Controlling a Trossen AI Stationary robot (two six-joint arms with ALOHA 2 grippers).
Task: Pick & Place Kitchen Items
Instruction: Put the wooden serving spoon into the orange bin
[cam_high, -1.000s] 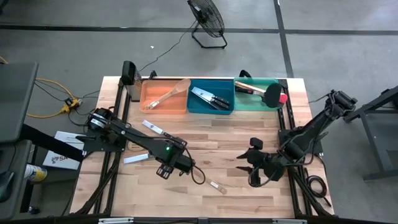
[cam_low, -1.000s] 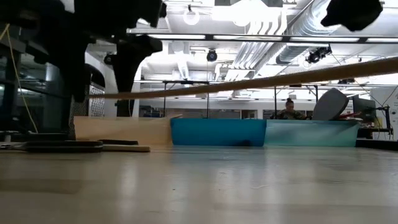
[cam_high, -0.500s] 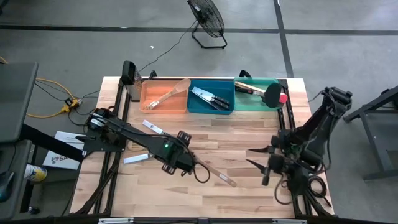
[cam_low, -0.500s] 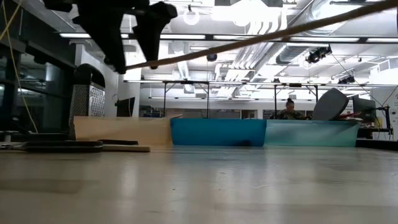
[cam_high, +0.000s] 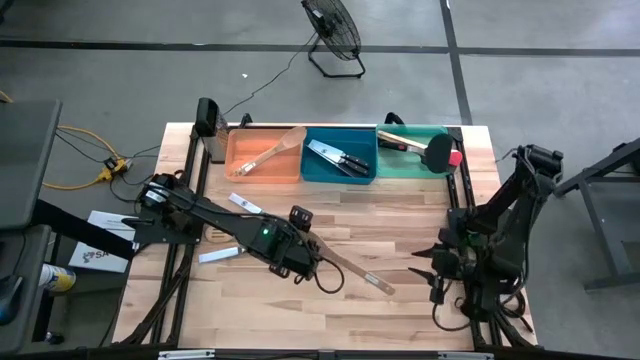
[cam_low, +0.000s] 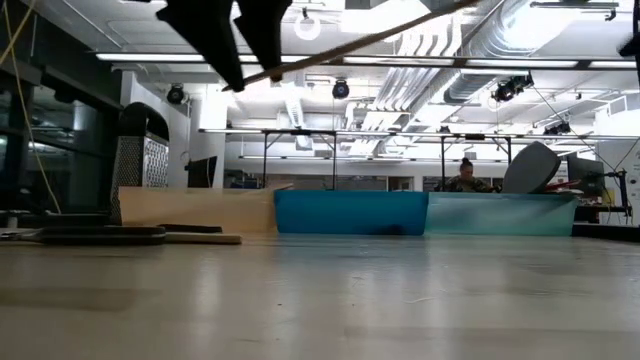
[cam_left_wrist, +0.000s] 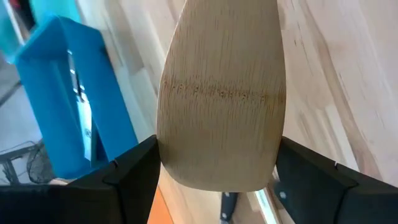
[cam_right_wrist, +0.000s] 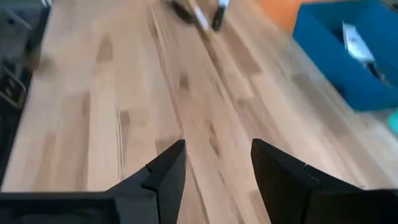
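My left gripper (cam_high: 300, 250), lower centre of the high view, has lifted the wooden spatula (cam_high: 352, 271) it clamps higher off the table (cam_high: 400, 210). My right gripper (cam_high: 432, 272), fingers apart and empty, has pulled back to the lower right.

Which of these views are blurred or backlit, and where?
Right wrist view: the far tabletop is smeared, the blue bin soft. Low view: bright ceiling lights leave the left gripper a black silhouette. Left wrist view: the wooden spatula is sharp.

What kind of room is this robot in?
Probably a workshop or lab, not a home kitchen: bare concrete floor, a floor fan, and exposed ducts over the wooden table.
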